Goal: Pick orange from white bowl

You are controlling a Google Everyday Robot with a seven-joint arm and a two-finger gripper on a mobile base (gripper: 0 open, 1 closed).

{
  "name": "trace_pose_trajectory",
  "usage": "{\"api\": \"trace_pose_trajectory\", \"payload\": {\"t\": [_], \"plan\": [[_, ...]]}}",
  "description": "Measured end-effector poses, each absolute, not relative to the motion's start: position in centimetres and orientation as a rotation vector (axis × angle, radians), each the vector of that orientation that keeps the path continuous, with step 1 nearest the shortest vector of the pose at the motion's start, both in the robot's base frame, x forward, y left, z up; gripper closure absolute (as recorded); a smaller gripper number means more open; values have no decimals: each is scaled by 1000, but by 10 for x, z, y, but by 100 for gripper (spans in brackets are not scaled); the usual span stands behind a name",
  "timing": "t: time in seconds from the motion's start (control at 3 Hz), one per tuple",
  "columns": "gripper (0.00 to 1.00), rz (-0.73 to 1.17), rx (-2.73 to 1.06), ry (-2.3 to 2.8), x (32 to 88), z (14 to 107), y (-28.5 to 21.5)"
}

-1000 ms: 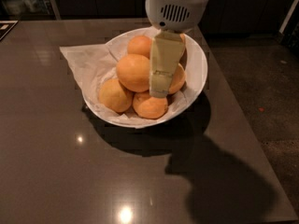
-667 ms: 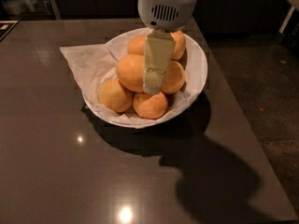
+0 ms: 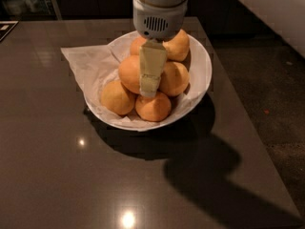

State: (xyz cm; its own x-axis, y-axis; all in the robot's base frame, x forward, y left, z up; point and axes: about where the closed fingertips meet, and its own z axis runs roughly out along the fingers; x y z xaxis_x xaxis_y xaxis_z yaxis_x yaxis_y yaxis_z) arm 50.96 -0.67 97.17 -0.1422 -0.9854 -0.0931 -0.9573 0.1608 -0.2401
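Observation:
The white bowl point(image 3: 204, 66) stands on the dark table, lined with crumpled white paper and piled with several oranges. The orange point(image 3: 128, 73), the largest and deepest in colour, lies on top of the pile at centre left. My gripper point(image 3: 150, 90) hangs down from the white wrist housing point(image 3: 159, 13) over the middle of the bowl. Its tip is at the right side of the orange, between it and a smaller orange point(image 3: 175, 78). It hides part of both.
White paper point(image 3: 88, 63) sticks out of the bowl to the left over the dark glossy table point(image 3: 57, 166). Smaller oranges lie at the front point(image 3: 153, 108), front left point(image 3: 116, 98) and back right point(image 3: 178, 46). The table's right edge runs beside a dark floor point(image 3: 267, 94).
My gripper has moved left and a little lower, from over the right-hand oranges to the right side of the orange. The bowl and fruit have not moved.

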Motion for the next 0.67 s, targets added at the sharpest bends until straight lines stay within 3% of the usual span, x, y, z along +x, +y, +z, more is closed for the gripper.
{"api": "trace_pose_trajectory", "payload": {"t": [0.67], "plan": [[25, -176, -1937, 2220, 516, 950, 9]]}}
